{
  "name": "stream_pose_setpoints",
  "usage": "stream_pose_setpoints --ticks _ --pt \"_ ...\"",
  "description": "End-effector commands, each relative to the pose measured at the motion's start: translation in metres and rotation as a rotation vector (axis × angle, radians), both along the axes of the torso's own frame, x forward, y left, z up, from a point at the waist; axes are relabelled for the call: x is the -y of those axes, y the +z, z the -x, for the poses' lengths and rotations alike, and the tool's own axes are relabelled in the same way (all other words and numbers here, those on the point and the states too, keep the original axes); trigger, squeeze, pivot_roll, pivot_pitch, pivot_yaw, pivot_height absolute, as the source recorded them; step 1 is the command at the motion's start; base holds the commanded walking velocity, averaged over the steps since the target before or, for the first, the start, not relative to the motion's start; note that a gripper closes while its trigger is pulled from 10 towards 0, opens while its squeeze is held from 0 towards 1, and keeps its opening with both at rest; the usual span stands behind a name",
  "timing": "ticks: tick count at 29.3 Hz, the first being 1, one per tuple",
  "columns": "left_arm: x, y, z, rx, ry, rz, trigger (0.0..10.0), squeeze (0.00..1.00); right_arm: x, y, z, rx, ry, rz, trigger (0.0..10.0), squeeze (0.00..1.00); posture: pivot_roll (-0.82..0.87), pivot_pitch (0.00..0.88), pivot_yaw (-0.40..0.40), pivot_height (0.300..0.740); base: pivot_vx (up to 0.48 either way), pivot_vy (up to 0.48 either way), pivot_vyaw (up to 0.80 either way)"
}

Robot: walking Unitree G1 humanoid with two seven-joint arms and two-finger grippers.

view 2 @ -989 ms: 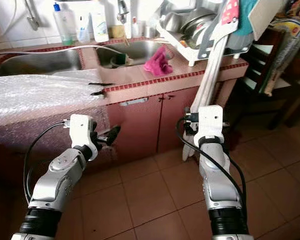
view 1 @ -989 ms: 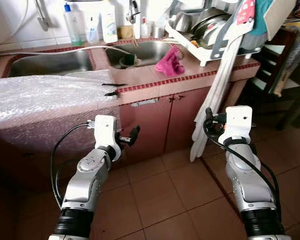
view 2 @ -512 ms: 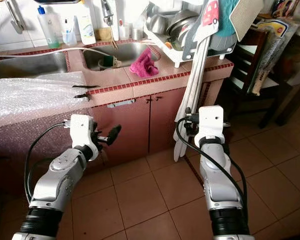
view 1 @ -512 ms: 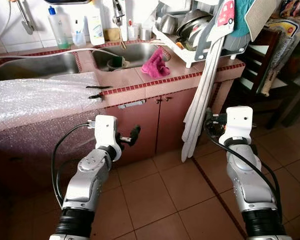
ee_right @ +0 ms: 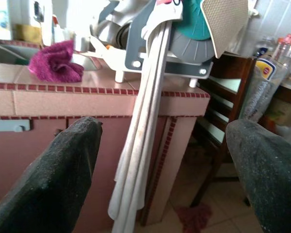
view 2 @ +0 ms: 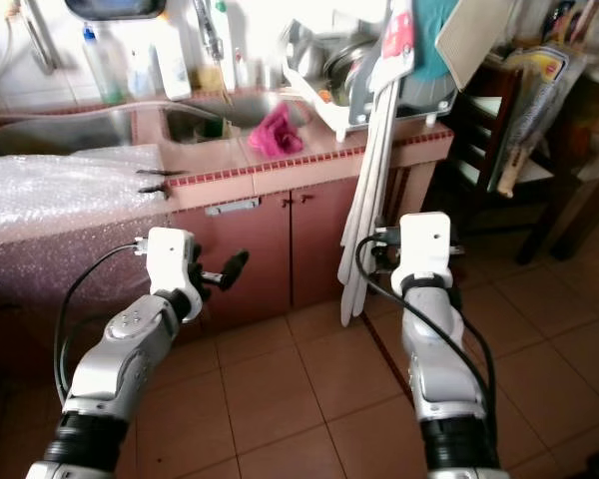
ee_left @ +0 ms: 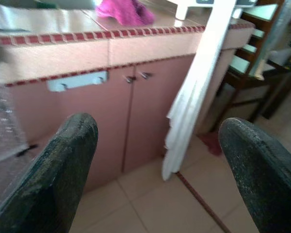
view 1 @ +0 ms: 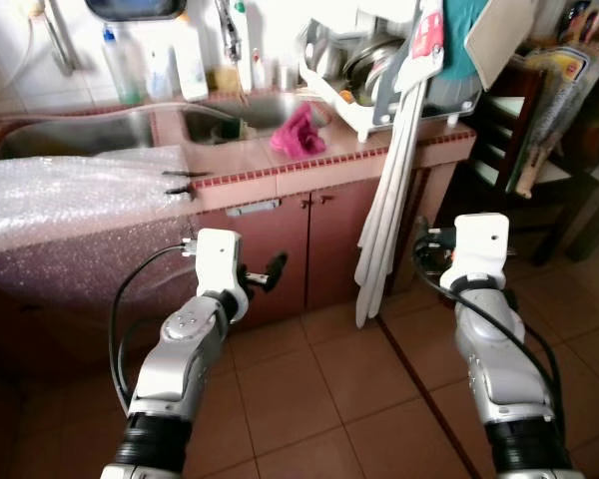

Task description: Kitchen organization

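At mid-frame, left pincer [view 1: 273, 269] and right pincer [ee_right: 165, 160] both gape empty, short of the table [view 1: 309, 170]; its pink cloth [view 1: 298, 132] sits upper centre, and the hanging white strips [view 1: 384, 239] could snag the right arm.

No lettering, brand or number can be read anywhere. The white plastic bottles [view 1: 190, 70] behind the steel sink [view 1: 242, 112] carry labels too blurred to make out. Right of the pink tiled surface [ee_right: 111, 85], a clear plastic bag with a yellow-and-blue label [ee_right: 264, 65] shows print too small to read.
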State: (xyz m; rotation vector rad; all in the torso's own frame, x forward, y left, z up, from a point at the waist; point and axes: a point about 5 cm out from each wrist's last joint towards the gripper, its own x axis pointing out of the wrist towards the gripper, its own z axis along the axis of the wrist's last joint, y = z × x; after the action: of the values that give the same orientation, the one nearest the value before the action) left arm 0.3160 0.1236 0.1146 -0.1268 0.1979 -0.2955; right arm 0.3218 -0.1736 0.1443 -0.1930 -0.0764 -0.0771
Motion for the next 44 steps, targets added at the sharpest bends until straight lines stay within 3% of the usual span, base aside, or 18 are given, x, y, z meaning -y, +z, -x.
stream_pose_setpoints --ticks 1,7,9,14,18,27,44 --pt "0.006 0.002 -0.001 0.009 -0.025 0.011 10.0 0.0 0.005 0.001 0.0 0.002 -0.017 0.009 10.0 0.0 0.02 0.0 0.02 0.74 0.0 -0.289 0.0" --pt "-0.006 0.003 -0.01 0.02 0.03 -0.039 10.0 0.0 0.005 0.0 0.001 -0.001 -0.018 0.01 10.0 0.0 0.02 0.0 0.019 0.74 0.0 0.0 0.0" --pt "-0.011 0.006 -0.014 0.056 0.034 -0.098 10.0 0.0 0.006 0.0 0.001 -0.002 -0.019 0.011 10.0 0.0 0.02 0.0 0.019 0.74 0.0 0.0 0.0" --pt "-0.016 0.009 -0.017 0.105 0.042 -0.141 10.0 0.0 0.007 -0.001 0.001 -0.002 -0.021 0.013 10.0 0.0 0.01 0.0 0.021 0.74 0.0 0.0 0.0" --pt "-0.015 0.004 -0.016 0.049 0.01 -0.092 10.0 0.0 0.007 -0.002 0.002 -0.004 -0.021 0.012 10.0 0.0 0.01 0.0 0.021 0.74 0.0 0.0 0.0" --pt "-0.016 -0.009 -0.01 0.029 -0.001 -0.047 10.0 0.0 0.008 -0.005 0.003 -0.012 -0.02 0.001 10.0 0.0 0.01 0.0 0.015 0.74 0.0 0.0 -0.09" --pt "-0.015 -0.009 -0.009 0.027 -0.025 -0.037 10.0 0.0 0.006 -0.007 0.003 -0.019 -0.017 0.0 10.0 0.0 0.01 0.0 0.02 0.74 0.363 0.0 -0.54"
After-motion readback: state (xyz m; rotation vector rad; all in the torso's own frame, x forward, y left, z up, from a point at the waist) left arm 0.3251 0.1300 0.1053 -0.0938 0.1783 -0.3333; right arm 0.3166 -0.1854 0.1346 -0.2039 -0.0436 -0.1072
